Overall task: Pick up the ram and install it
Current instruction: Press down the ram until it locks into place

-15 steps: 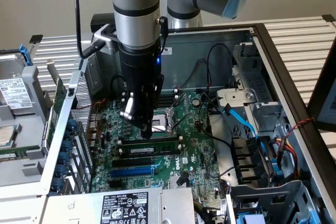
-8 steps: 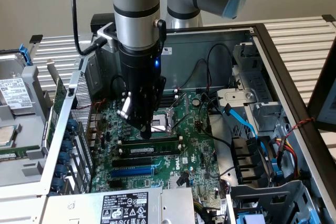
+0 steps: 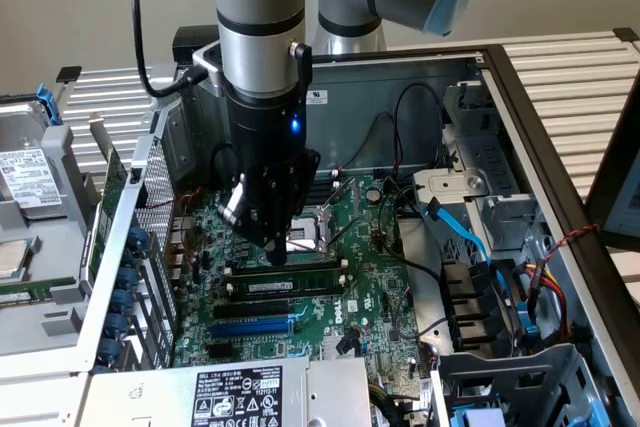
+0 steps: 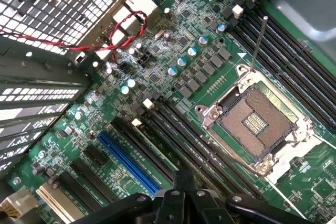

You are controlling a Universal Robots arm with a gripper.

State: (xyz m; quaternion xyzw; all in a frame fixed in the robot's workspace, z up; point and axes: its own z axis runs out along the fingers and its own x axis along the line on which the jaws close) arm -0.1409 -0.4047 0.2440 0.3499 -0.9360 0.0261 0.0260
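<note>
jaws: clenched, empty | ram point(image 3: 285, 275): seated in slot, directly beneath jaws

Gripper point(image 3: 275, 250) directly above ram point(image 3: 290, 275) on motherboard point(image 3: 365, 297).

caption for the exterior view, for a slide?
Arm's gripper, jaws shut, poised over the ram seated in a motherboard slot.

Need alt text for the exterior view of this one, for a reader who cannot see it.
A robot arm's shut hand is poised above the middle of the ram, which lies along a memory slot on the green motherboard inside an open computer case. A blue expansion slot lies nearer the camera.
</note>
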